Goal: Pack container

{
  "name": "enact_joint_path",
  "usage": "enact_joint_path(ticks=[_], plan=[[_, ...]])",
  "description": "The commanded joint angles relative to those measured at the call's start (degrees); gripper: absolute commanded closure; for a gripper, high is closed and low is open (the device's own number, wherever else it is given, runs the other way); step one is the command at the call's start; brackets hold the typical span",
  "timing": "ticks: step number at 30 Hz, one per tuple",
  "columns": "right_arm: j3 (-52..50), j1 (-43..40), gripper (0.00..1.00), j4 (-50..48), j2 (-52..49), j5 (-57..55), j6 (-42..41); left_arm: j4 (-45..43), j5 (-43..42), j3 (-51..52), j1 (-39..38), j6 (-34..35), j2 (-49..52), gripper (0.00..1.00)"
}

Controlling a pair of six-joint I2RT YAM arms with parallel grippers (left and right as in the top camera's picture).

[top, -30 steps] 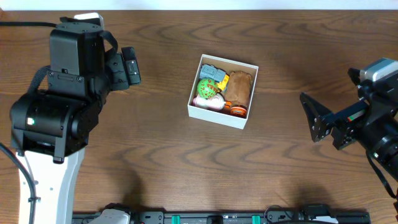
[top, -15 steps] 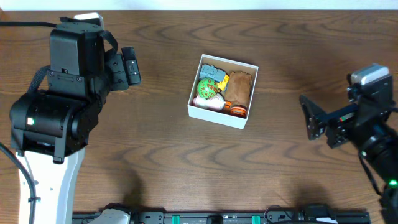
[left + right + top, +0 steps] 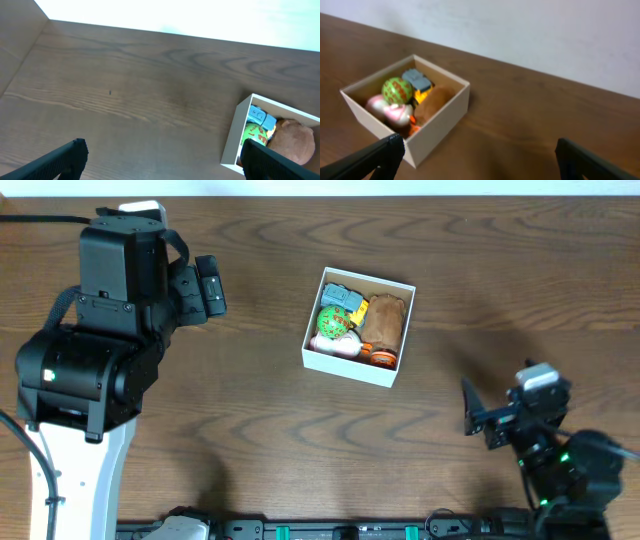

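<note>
The container (image 3: 329, 359) is a small white-walled cardboard box at the table's middle. It holds a green ball (image 3: 331, 322), a blue-grey toy (image 3: 341, 298), a brown plush (image 3: 386, 322), a pink toy (image 3: 338, 346) and an orange piece (image 3: 380, 358). My left gripper (image 3: 211, 285) is open and empty, well to the box's left. My right gripper (image 3: 480, 420) is open and empty, off the box's front right. The box shows at the right in the left wrist view (image 3: 234, 142) and at the left in the right wrist view (image 3: 438, 125). Both sets of fingers (image 3: 74, 151) (image 3: 388, 150) stand wide apart.
The brown wooden table (image 3: 250, 430) ends at a pale wall along the back (image 3: 530, 35). A black rail with green clips (image 3: 350, 530) runs along the front edge. The left arm's white base (image 3: 70, 470) stands at the front left.
My right arm has come down toward the table, and slightly frontward and left. The left arm and the box's contents have not moved.
</note>
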State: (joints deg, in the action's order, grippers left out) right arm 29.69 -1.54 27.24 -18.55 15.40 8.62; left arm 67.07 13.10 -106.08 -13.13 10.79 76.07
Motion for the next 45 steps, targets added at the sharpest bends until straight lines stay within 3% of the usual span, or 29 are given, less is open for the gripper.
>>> enact_joint_path(ticks=[1,9,21,27,45], plan=[[-7.1,-0.3,0.01,-1.3,5.4,-0.3,0.0,0.0,0.7,-0.8,0.3,0.9,0.0,0.02],[-16.2,-0.3,0.01,-1.3,15.0,-0.2,0.0,0.0,0.7,-0.8,0.3,0.9,0.0,0.02],[-23.6,-0.3,0.01,-7.2,16.6,2.7,0.0,0.0,0.7,-0.8,0.3,0.9,0.0,0.02],[-24.9,-0.3,0.01,-12.4,16.5,3.3,0.0,0.0,0.7,-0.8,0.3,0.9,0.0,0.02],[-24.9,-0.3,0.01,-12.4,16.4,3.2,0.0,0.0,0.7,-0.8,0.3,0.9,0.0,0.02]])
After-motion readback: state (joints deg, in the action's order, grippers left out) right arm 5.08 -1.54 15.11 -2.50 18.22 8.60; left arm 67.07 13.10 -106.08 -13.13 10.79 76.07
